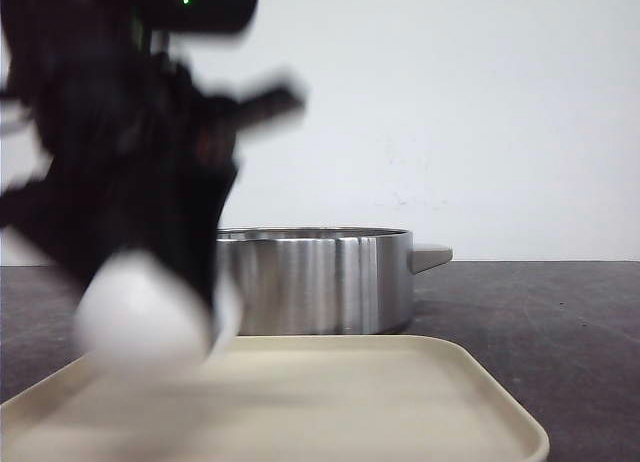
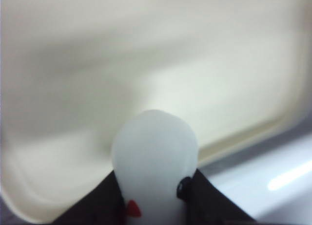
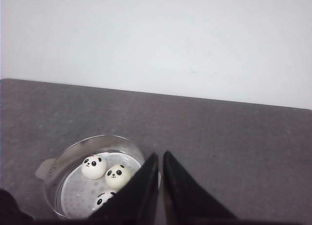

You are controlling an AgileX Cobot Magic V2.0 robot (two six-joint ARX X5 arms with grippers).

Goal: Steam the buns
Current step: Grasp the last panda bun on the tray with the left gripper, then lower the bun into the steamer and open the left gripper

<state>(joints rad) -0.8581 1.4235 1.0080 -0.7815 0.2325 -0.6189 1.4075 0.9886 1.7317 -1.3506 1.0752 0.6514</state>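
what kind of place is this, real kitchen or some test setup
Likely a lab test bench, not a kitchen: a bare dark table against a blank white wall, holding only a steel pot, a cream tray and toy-like panda buns.

Dark grey table, steel pot on it, cream tray in front

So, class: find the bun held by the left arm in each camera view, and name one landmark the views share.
Front view: held bun, blurred, low left above the tray.
Left wrist view: bottom centre, in the left tool.
Right wrist view: not in it.
Shared landmark: steel pot.
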